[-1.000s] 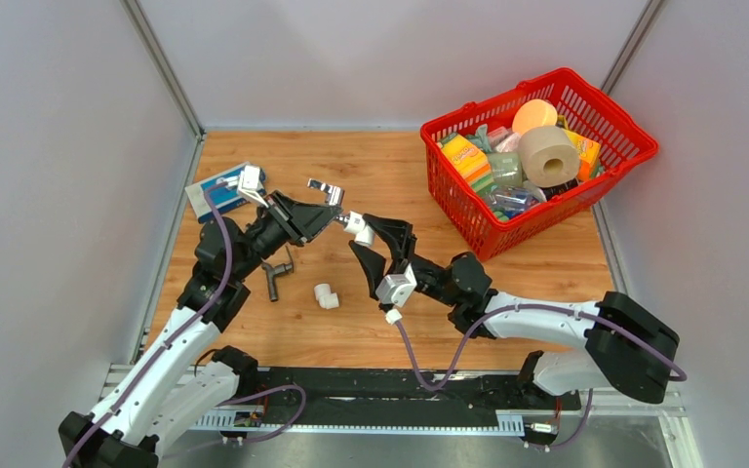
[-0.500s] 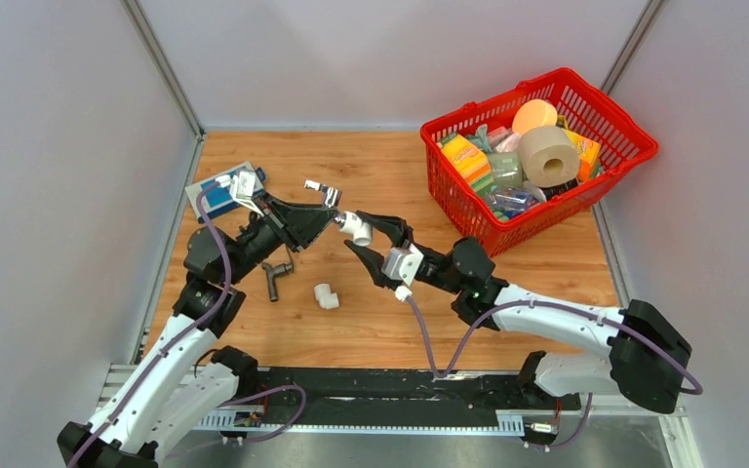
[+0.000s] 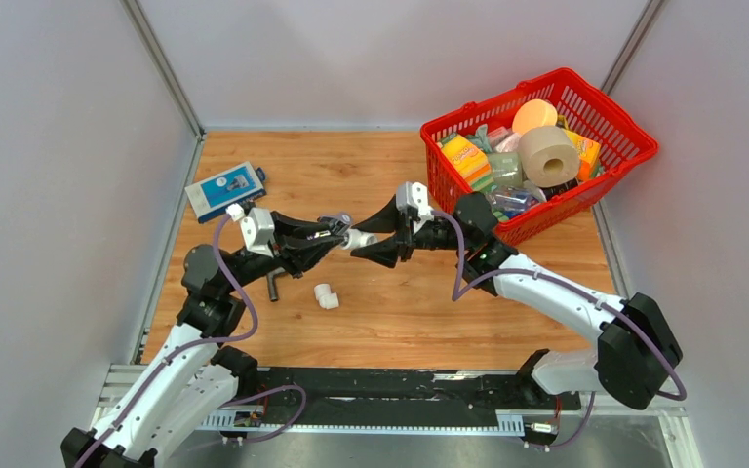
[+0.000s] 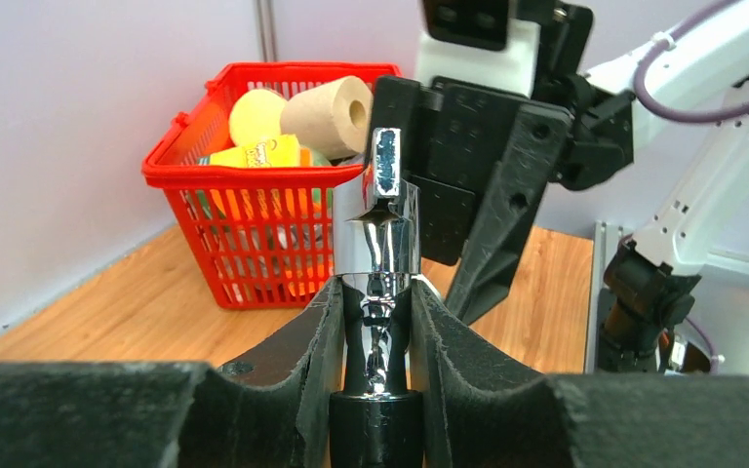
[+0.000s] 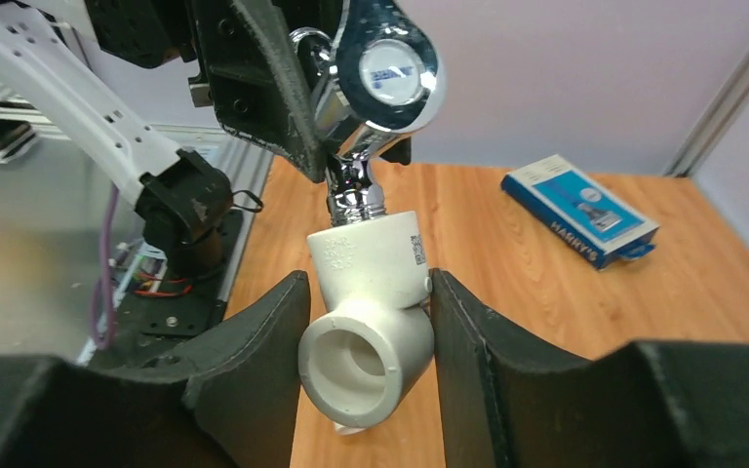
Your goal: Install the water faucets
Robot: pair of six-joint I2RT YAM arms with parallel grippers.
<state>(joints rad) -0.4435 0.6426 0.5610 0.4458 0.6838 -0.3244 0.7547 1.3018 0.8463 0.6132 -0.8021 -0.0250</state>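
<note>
Both wrists have twisted since a second ago, right gripper [image 3: 366, 239] still reaching from the basket [image 3: 634, 161] side; left gripper [image 4: 378, 297] clamps the chrome faucet [image 4: 378, 234] mid-air; only the right wrist view shows its threaded end entering the white elbow [image 5: 371, 312], pinched between the right fingers; blue box [image 5: 580, 210] reads HARRY'S; dark faucet [image 3: 273, 285] lies on the table [image 3: 400, 312].
</note>
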